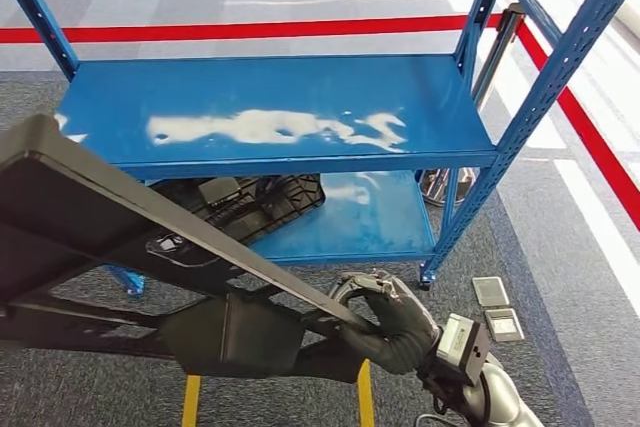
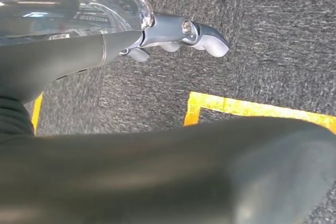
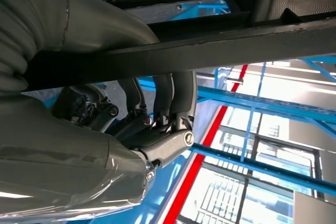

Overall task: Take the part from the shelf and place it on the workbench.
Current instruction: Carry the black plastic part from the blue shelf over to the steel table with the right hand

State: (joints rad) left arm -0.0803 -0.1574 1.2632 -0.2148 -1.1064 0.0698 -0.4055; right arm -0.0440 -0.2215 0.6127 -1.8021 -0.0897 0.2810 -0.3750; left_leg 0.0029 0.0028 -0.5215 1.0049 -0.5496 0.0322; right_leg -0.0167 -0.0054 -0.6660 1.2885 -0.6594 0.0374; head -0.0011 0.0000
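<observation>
The part, a long black panel, hangs tilted in front of the shelf, the right robot hand clamped on its near edge. The left robot hand sits beside it, grip unclear, so the panel could pivot, slip, or strike the shelf.

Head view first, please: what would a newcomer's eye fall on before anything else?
The large black part slants across the lower left, its edge gripped by the right hand at the bottom centre. Behind it stands the blue shelf, its upper deck glaring white, with another black part on the lower deck.
</observation>
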